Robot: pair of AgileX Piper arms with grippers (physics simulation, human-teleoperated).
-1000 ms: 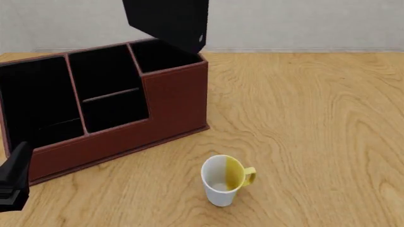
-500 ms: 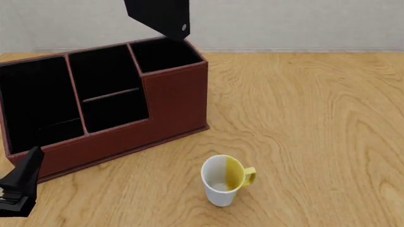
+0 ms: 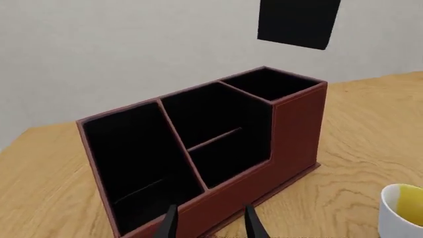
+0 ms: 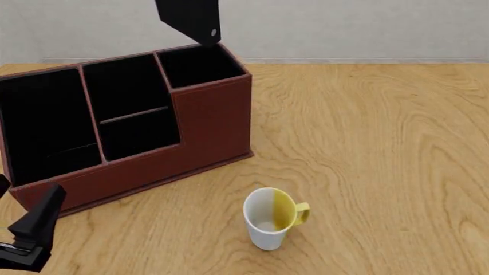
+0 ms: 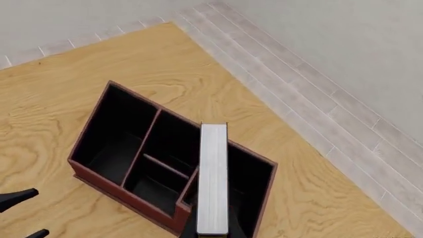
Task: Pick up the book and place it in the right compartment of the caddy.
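Observation:
The book (image 4: 188, 18) is thin and black and hangs upright in the air, its lower corner just above the right compartment (image 4: 200, 66) of the reddish-brown caddy (image 4: 210, 117). In the right wrist view its white page edge (image 5: 213, 178) points down over the caddy (image 5: 99, 171). My right gripper (image 5: 212, 233) is shut on the book; its fingers are mostly hidden behind it and out of the front view. My left gripper (image 4: 31, 235) is open and empty, low in front of the caddy's left end (image 3: 142, 163). The book also shows in the left wrist view (image 3: 297, 22).
A white-and-yellow mug (image 4: 271, 217) stands upright on the wooden table (image 4: 382, 143) in front of the caddy's right end; it also shows in the left wrist view (image 3: 401, 210). A grey wall (image 4: 344, 28) runs behind the table.
The book has shifted left and a little up, turning more edge-on above the right compartment. My left gripper has moved slightly right and lower at the front left.

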